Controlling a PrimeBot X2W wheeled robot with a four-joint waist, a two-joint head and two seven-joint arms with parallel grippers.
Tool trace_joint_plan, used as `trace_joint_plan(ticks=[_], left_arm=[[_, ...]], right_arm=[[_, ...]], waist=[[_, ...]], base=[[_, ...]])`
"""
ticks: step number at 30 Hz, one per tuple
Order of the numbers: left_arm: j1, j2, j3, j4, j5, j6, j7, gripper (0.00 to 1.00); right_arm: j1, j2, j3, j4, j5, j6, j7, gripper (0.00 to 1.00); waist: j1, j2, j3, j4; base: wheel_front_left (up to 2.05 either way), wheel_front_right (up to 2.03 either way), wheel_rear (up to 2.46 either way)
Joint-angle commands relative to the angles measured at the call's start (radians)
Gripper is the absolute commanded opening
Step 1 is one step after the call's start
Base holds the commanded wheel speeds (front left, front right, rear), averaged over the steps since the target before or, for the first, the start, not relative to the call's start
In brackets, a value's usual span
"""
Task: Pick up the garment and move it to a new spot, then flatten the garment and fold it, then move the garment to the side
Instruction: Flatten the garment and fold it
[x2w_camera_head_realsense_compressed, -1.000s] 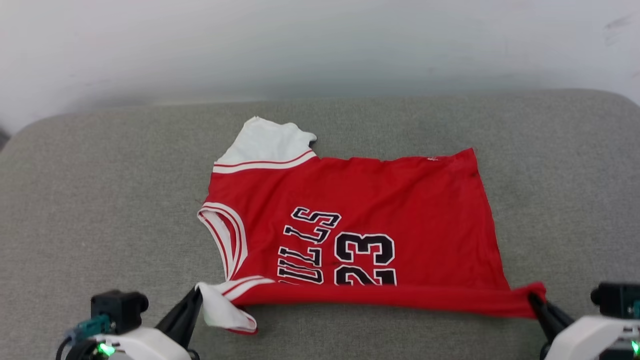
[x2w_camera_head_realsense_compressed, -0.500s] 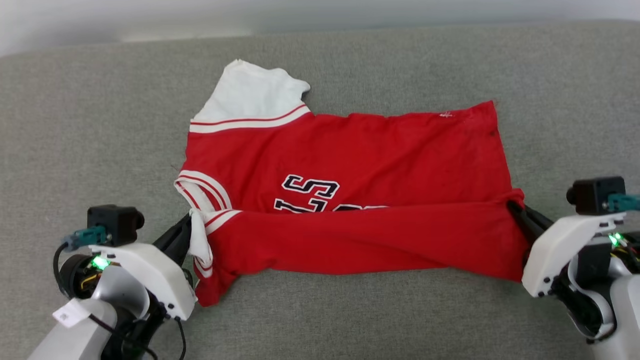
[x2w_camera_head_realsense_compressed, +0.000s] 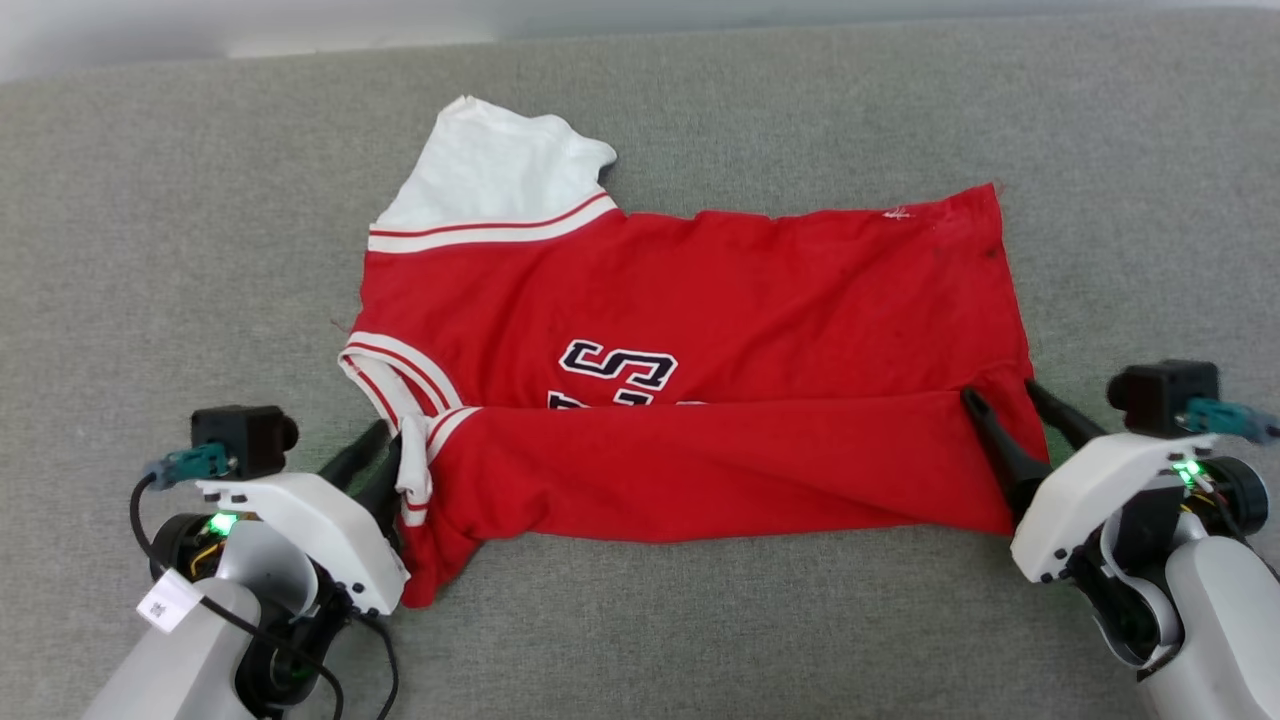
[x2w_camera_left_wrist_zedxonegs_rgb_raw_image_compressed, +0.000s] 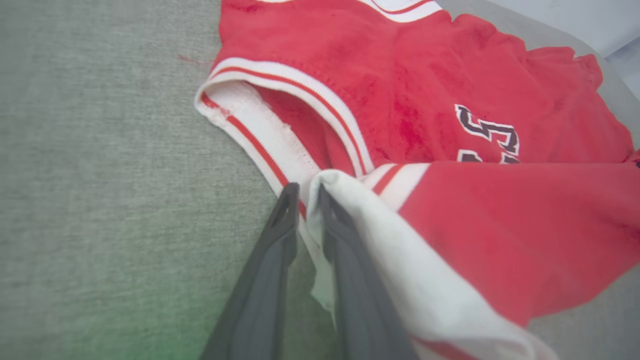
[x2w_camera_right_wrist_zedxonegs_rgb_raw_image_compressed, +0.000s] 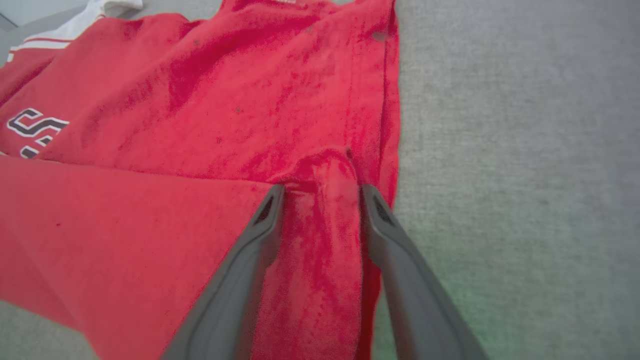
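Resting at the near corners of the garment (x2w_camera_head_realsense_compressed: 720, 300), both arms seem to be folding it. The left end effector (x2w_camera_head_realsense_compressed: 388, 445) has its fingers a little apart, and the near sleeve (x2w_camera_left_wrist_zedxonegs_rgb_raw_image_compressed: 380, 235) hangs over one. The right end effector (x2w_camera_head_realsense_compressed: 1000, 392) is wide apart around a bump of red cloth, not pinching it. The near half lies over the chest, so I think this is the fold. The shirt is thin, soft and floppy. It lies mid-way on the fuzzy grey pad (x2w_camera_head_realsense_compressed: 200, 250). Farther off are black letters (x2w_camera_head_realsense_compressed: 618, 365), then the white far sleeve (x2w_camera_head_realsense_compressed: 490, 170).
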Motion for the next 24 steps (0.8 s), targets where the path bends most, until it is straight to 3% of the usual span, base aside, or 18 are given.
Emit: trace_joint_plan(ticks=[1,6,12,16,24], left_arm=[[0.017,-0.002,0.004,0.005,-0.004,0.005,-0.008,1.00],[0.060,-0.008,0.032,-0.002,0.002,0.045,-0.073,1.00],[0.133,0.011,0.081,-0.089,-0.004,0.153,-0.086,1.00],[0.169,0.054,0.086,-0.193,-0.017,0.201,-0.009,1.00],[0.218,0.158,0.045,-0.380,-0.088,0.248,0.267,1.00]], right_arm=[[0.012,0.002,-0.004,0.002,0.010,-0.001,-0.025,1.00],[0.058,0.015,-0.033,-0.008,-0.002,-0.001,-0.215,1.00],[0.134,0.046,-0.095,-0.054,-0.056,-0.001,-0.294,1.00],[0.187,0.076,-0.134,-0.121,-0.093,-0.001,-0.277,1.00],[0.260,0.133,-0.180,-0.254,-0.153,-0.001,-0.206,1.00]], waist=[[-0.0001,-0.0001,-0.016,0.004],[-0.0001,-0.0001,-0.078,0.015],[-0.0001,-0.0001,-0.144,0.027],[-0.0001,-0.0001,-0.166,0.026],[-0.0001,-0.0001,-0.170,-0.007]], base=[[0.00,0.00,0.00],[0.00,0.00,0.00],[0.00,0.00,0.00],[0.00,0.00,0.00],[0.00,0.00,0.00]])
